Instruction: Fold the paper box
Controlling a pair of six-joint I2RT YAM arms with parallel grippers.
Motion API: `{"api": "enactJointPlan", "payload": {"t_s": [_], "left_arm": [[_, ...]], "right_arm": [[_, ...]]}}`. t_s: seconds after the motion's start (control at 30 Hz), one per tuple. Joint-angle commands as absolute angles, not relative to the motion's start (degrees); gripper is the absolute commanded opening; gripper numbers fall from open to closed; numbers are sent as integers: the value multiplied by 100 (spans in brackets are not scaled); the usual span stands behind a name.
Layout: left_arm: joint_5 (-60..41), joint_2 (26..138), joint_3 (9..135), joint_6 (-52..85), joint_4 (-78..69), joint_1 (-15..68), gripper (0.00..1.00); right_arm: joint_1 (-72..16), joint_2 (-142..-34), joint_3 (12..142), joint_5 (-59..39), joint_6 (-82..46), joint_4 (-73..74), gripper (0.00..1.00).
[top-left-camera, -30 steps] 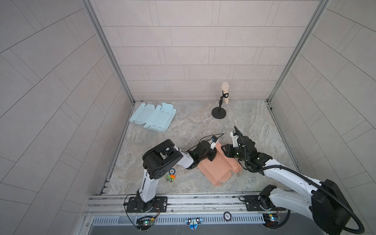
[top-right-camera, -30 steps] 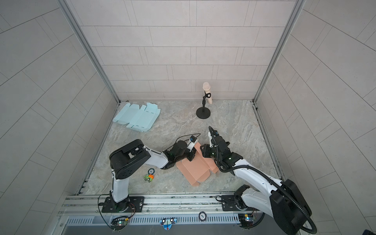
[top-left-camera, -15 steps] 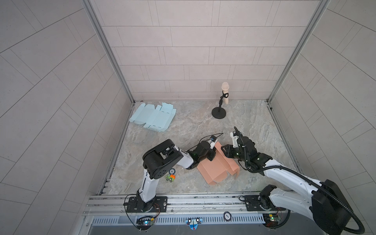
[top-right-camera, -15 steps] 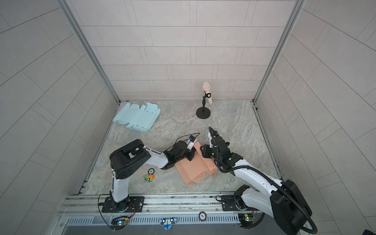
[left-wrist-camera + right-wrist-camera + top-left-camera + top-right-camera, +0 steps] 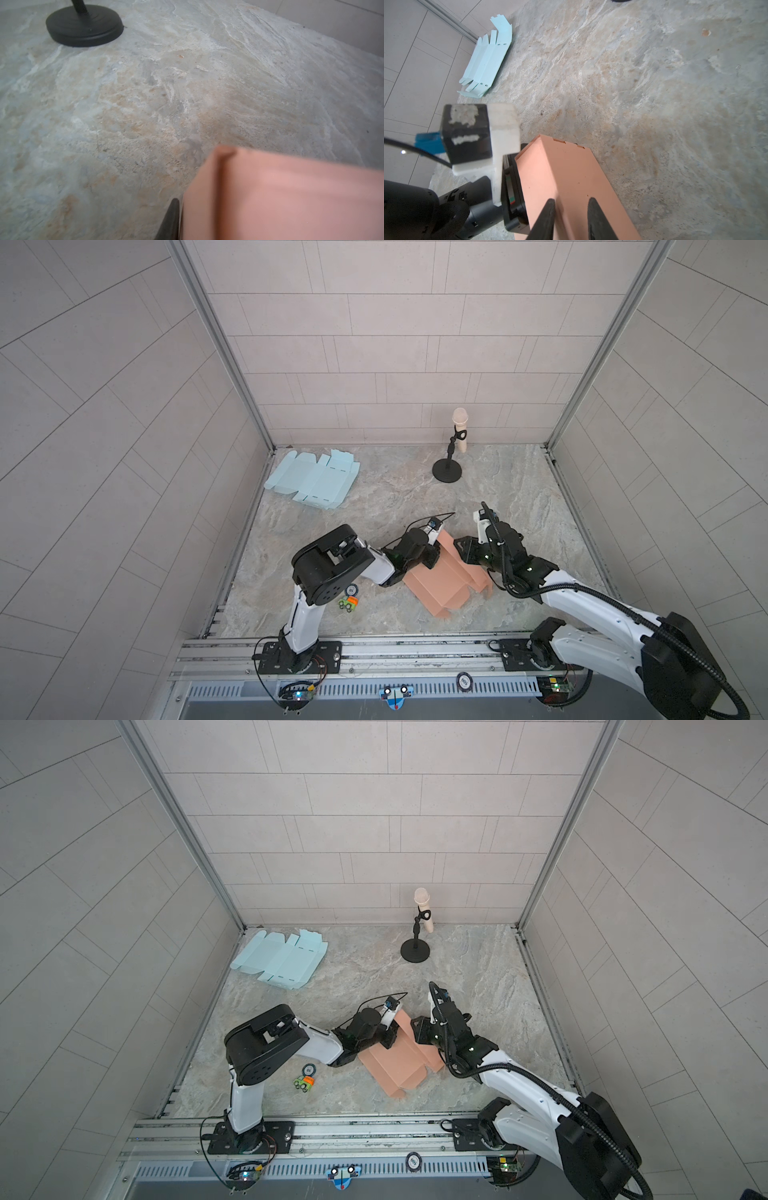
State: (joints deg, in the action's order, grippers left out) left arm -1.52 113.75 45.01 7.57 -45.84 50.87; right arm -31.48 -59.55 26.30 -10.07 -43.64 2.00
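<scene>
A microphone (image 5: pixel 459 423) on a black stand (image 5: pixel 447 470) stands well apart from flat pale-blue cardboard (image 5: pixel 313 479)

Tiled booth with a stone floor, lit softly and evenly

Large pale grey tiles cover the back wall (image 5: pixel 374 344) and both side walls, which meet at metal corner posts (image 5: pixel 216 344). The floor (image 5: pixel 395 497) is mottled grey-and-tan stone. A metal rail (image 5: pixel 415 649) runs along its near edge, and a black microphone stand (image 5: pixel 447 470) stands near the back.
</scene>
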Motion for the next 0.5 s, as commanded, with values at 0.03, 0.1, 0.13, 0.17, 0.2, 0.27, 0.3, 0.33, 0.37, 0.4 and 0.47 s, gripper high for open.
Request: {"api": "enactJointPlan", "payload": {"t_s": [0.03, 0.1, 0.13, 0.17, 0.2, 0.27, 0.3, 0.33, 0.37, 0.4, 0.47], "left_arm": [[-179, 11315, 4284, 972, -4878, 5028, 22], [-137, 11223, 4116, 1040, -5013, 5021, 24], [-95, 11172, 4039, 1067, -5084, 5010, 25], [-74, 11147, 3994, 1087, -5118, 5003, 25], [-55, 11128, 3962, 1106, -5153, 4997, 25], [-59, 11110, 3929, 1133, -5210, 4968, 25], [-62, 11103, 3912, 1134, -5231, 4970, 25], [-86, 11092, 3894, 1129, -5253, 4967, 25], [-126, 11085, 3888, 1117, -5273, 4966, 27], [-161, 11075, 3881, 1103, -5287, 4966, 28], [-227, 11053, 3849, 1090, -5370, 4967, 32]], "right_arm": [[-3254, -5908, 2470, -960, -4558, -63, 30], [-3260, -5810, 2469, -906, -4569, -128, 30], [-3256, -5763, 2470, -875, -4561, -172, 30], [-3255, -5727, 2474, -855, -4553, -206, 30], [-3256, -5702, 2482, -828, -4545, -244, 30], [-3258, -5703, 2499, -824, -4526, -282, 30], [-3254, -5719, 2499, -827, -4522, -284, 30], [-3254, -5726, 2495, -824, -4522, -290, 30], [-3260, -5729, 2481, -828, -4535, -267, 30], [-3256, -5743, 2478, -826, -4535, -262, 30], [-3260, -5739, 2470, -837, -4538, -229, 30]]}}
